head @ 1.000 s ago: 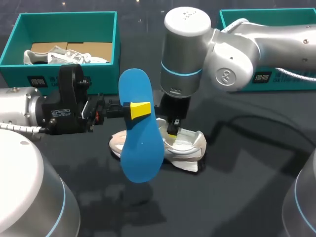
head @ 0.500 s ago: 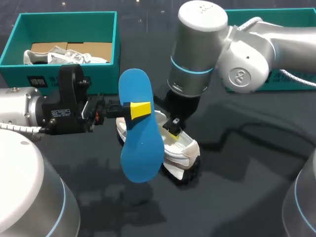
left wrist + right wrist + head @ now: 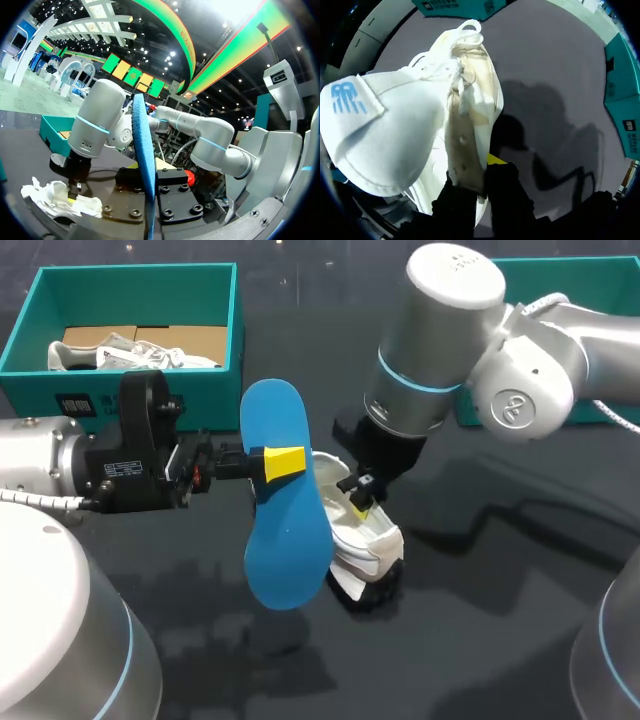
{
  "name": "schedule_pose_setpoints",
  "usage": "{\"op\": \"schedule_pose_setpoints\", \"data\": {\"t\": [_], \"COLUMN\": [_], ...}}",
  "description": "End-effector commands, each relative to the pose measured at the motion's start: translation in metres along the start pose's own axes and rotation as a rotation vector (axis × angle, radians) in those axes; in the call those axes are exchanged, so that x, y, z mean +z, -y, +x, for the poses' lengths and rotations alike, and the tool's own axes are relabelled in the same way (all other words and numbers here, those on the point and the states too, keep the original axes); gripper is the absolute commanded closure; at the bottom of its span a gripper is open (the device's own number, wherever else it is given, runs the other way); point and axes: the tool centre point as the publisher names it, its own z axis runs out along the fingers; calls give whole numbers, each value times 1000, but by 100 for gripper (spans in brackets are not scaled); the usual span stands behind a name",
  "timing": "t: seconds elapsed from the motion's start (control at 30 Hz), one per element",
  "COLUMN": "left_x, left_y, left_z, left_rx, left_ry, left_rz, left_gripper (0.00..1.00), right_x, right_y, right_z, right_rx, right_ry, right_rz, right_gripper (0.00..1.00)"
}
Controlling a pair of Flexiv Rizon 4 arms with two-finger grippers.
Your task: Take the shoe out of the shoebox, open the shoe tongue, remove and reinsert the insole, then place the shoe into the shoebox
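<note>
Insole (image 3: 285, 530): blue, flat, long oval with a finely grained face. It is held on edge above the desk (image 3: 480, 630), just in front of the shoe.
Left fingers (image 3: 285, 462): yellow-tipped, clamped on the insole's middle from both faces.
Shoe (image 3: 368, 538): white soft-sided sneaker with loose laces and a dark sole. It is tilted, low end by the desk; contact cannot be told.
Right fingers (image 3: 361, 504): pinched on the shoe's opening rim, one inside and one outside.
Shoebox (image 3: 130, 392): teal, rectangular, open-topped. It holds a second shoe (image 3: 130, 352) and brown cardboard (image 3: 185, 338).
</note>
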Motion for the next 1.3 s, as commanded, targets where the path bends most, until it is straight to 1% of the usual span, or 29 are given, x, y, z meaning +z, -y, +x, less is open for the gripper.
{"op": "schedule_pose_setpoints", "data": {"t": [0.03,0.1,0.23,0.47,0.83,0.93,1.03,1.3], "left_x": [0,0,0,0,0,0,0,0], "left_y": [-1,-1,-1,-1,-1,-1,-1,-1], "left_z": [1,1,1,1,1,1,1,1], "left_rx": [0,0,0,0,0,0,0,0], "left_ry": [3,3,3,3,3,3,3,3], "left_rz": [3,3,3,3,3,3,3,3], "left_gripper": [100,100,100,100,100,100,100,100], "right_x": [8,8,9,11,12,20,31,48], "right_y": [4,3,4,2,-2,-3,-2,0], "right_z": [-2,-1,-1,2,3,-1,-6,-10], "right_rx": [220,260,318,366,330,321,317,306], "right_ry": [-26,-29,-29,-34,-47,-44,-74,-112], "right_rz": [-69,-89,-99,-114,-127,-123,-117,-115], "right_gripper": [100,100,100,100,100,100,100,100]}}
